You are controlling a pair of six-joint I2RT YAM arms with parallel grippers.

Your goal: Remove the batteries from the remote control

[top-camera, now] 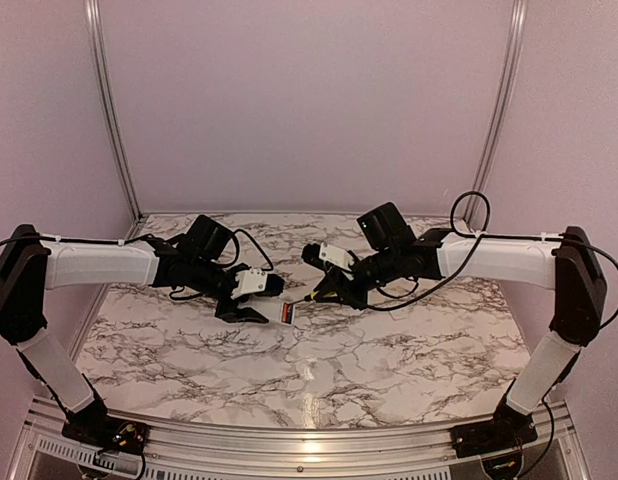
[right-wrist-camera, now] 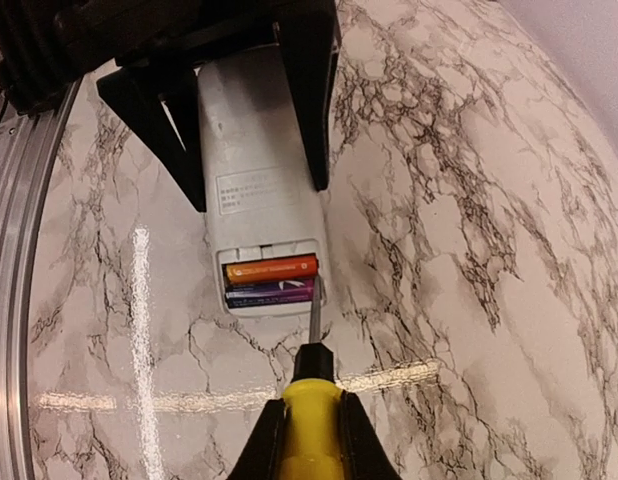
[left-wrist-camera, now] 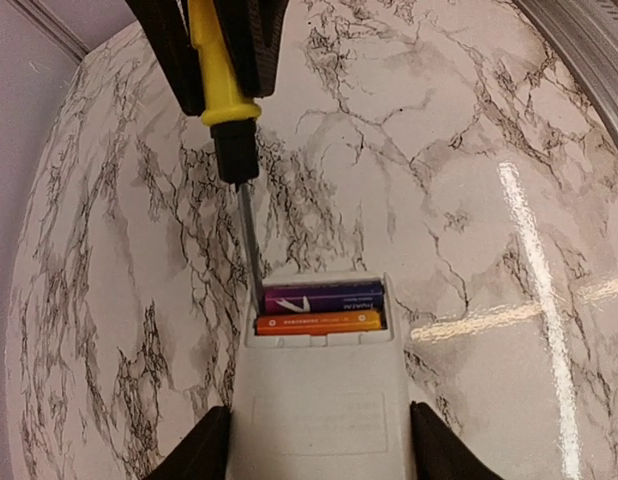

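We see the remote control (left-wrist-camera: 324,410), low in the left wrist view, as matt white plastic, its batteries (left-wrist-camera: 319,322) in glossy orange and purple wrap, the screwdriver (right-wrist-camera: 311,430) with a shiny yellow plastic handle and thin metal shaft, and the table (left-wrist-camera: 509,200) smooth, glossy and marble-patterned, mirroring light.

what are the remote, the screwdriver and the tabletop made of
remote control: matte off-white plastic, moulded seams. screwdriver: glossy yellow plastic handle, black collar, thin grey shaft that looks like metal. tabletop: marble pattern with glossy glare; real stone or printed laminate, cannot tell.
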